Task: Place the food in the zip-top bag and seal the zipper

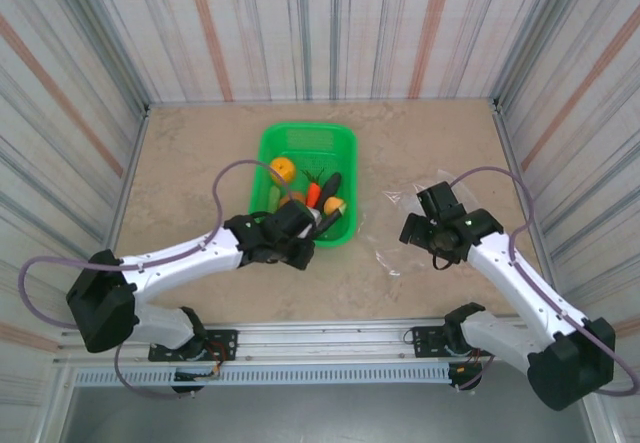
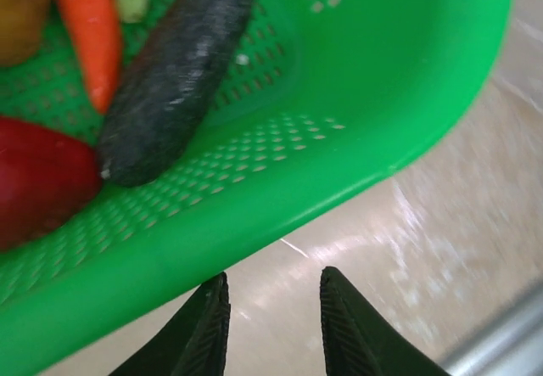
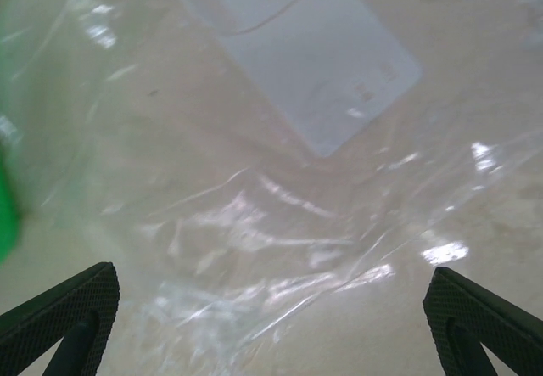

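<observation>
I read this as the pick-up step, with nothing bagged yet. All the food I can see lies in the green mesh basket (image 1: 276, 143): an orange (image 1: 283, 170), a carrot (image 2: 89, 36), a dark eggplant (image 2: 170, 96) and a red fruit (image 2: 34, 189). The zip-top bag (image 3: 280, 215) lies flat and empty on the surface (image 1: 190, 153), just right of the basket.

The left jaws stand narrow with nothing between them. Their fingertips (image 2: 204, 333) hang just outside the basket's near wall, over bare surface. To do this well I would lift clear of that wall before moving in, spread wider, and come down across the eggplant's slim width. It lies nearest that wall, and the carrot beside it is a fair second choice.

The right jaws are spread wide and empty, pads (image 3: 68, 308) on either side of the crinkled plastic. A pale label patch (image 3: 314, 62) shows through the film, but I cannot make out the zipper (glare hides any strip). I would find the mouth edge before pinching anything, so I take one layer and not both.

The basket's sloped rim is the edge to mind, since a low approach could shove the basket onto the bag. The gap between the arms is wide. Open surface lies to the left and toward the far wall.
</observation>
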You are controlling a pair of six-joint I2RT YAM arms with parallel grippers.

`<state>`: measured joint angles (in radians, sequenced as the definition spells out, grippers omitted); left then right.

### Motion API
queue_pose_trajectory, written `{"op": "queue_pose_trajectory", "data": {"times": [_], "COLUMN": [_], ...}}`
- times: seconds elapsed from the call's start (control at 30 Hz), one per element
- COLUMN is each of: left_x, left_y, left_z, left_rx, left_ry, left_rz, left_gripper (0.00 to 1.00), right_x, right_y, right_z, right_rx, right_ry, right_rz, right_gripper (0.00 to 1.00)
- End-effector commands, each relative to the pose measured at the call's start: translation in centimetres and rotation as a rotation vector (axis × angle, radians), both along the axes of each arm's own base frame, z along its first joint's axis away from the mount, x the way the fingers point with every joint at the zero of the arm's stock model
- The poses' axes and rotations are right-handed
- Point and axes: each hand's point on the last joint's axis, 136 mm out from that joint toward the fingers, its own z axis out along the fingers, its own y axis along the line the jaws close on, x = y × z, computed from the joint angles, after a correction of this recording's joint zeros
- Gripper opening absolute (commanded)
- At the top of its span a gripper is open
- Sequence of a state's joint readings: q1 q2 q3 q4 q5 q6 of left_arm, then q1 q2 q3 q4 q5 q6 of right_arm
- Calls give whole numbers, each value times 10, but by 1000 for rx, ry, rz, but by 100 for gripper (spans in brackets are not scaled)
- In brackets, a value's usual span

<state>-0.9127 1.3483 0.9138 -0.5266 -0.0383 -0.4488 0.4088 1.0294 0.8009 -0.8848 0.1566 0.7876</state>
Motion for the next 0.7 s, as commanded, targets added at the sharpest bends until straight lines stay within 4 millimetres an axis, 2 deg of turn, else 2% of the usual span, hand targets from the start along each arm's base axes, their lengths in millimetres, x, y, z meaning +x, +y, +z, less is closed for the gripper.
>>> {"op": "queue_pose_trajectory", "data": {"times": [0.0,0.13,0.23,0.3,0.37,0.47,0.53,0.67], "left_x": [44,87,97,90,76,54,42,30], "left_y": [23,50,52,43,33,23,17,6], "left_z": [5,4,19,31,40,48,51,57], "left_rx": [-32,-149,-188,-195,-171,-159,-212,-321], "left_ry": [-66,13,-7,-32,-52,-59,-37,20], "left_rz": [166,323,334,286,218,139,117,115], "left_gripper": [40,45,54,58,59,62,65,70], "right_x": [18,49,60,61,54,42,33,18], "right_y": [-33,-48,-45,-32,-16,5,22,63], "right_z": [-4,-9,-28,-42,-57,-68,-73,-84], "right_rx": [-115,-123,-78,-22,36,77,88,163], "right_ry": [-18,-42,42,87,123,155,175,227], "right_rz": [-159,-187,-189,-146,-97,-14,50,137], "right_gripper": [98,100,100,100,99,96,95,89]}}
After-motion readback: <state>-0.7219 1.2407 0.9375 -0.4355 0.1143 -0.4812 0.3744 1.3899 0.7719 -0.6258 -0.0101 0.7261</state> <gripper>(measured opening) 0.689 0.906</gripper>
